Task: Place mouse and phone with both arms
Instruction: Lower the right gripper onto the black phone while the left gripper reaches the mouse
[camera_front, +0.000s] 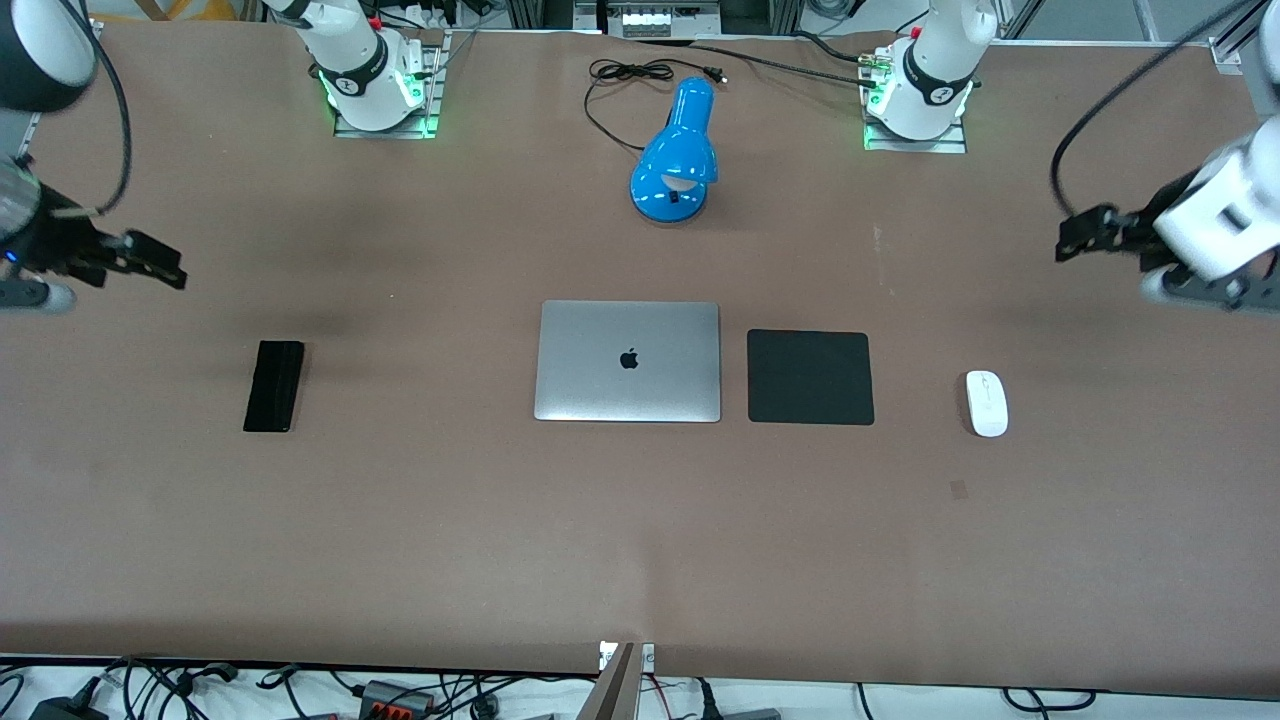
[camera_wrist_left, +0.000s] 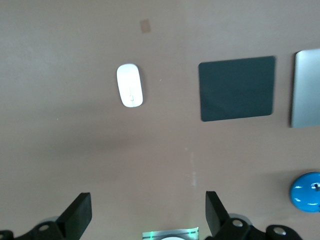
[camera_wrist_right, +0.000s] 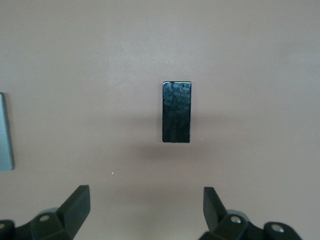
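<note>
both grippers, left gripper (camera_front: 1068, 238) and right gripper (camera_front: 168, 266), hang apart and empty; the glossy mouse (camera_front: 986, 402) or flat phone (camera_front: 273, 386) could slip a shallow pinch.

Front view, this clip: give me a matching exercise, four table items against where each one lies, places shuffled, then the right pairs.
Things:
1. mouse
2. phone
3. black mat
4. blue lamp

Places:
A. between the laptop and the mouse
B. toward the right arm's end of the table, lying flat
C. toward the left arm's end of the table, beside the mat
D. farther from the front camera than the laptop, between the two arm bases

Pairs: 1-C, 2-B, 3-A, 4-D
</note>
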